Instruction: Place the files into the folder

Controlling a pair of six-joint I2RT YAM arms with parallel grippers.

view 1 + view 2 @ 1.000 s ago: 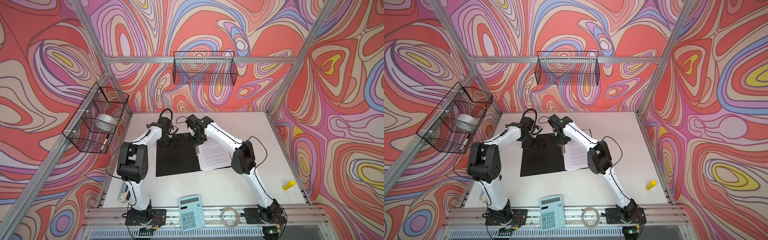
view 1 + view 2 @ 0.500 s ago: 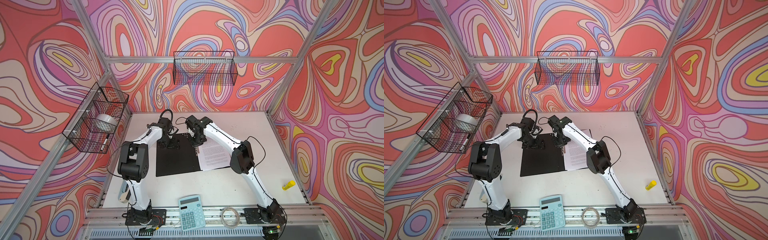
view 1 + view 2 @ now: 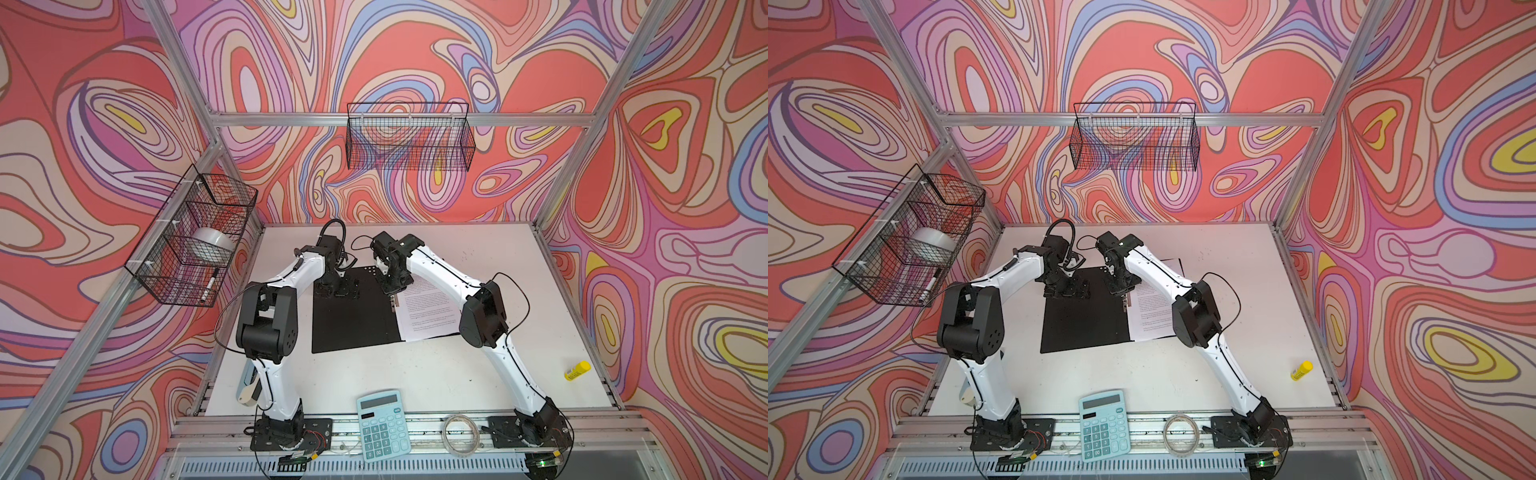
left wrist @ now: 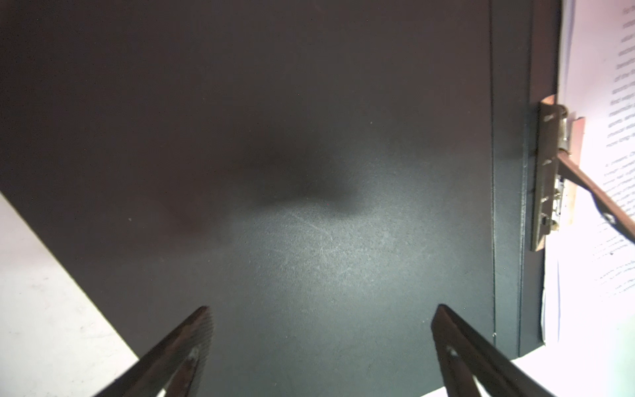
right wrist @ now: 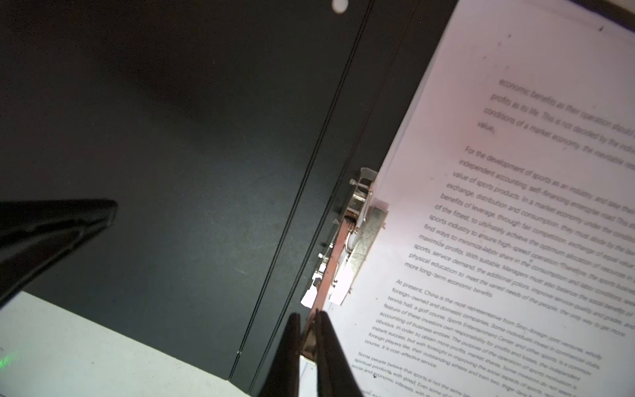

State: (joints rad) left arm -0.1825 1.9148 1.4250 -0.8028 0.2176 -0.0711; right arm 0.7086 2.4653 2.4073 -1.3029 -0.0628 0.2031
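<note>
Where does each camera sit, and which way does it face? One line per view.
Both top views: high at the front, looking down at the table; both arms show.
Left wrist: above the folder, facing its black inside; the open left gripper shows.
Right wrist: low over the folder, facing the files; the right gripper shows, shut on the clip lever.
Shared: both wrist views show the clip lever.

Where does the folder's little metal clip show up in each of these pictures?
Top view: metal clip mid-table, where the black folder meets the printed sheets.
Top view: clip, same spot.
Left wrist: clip between black panel and sheets.
Right wrist: clip beside the sheets, lever pinched in the right claw.
Shared landmark: the printed sheets.
</note>
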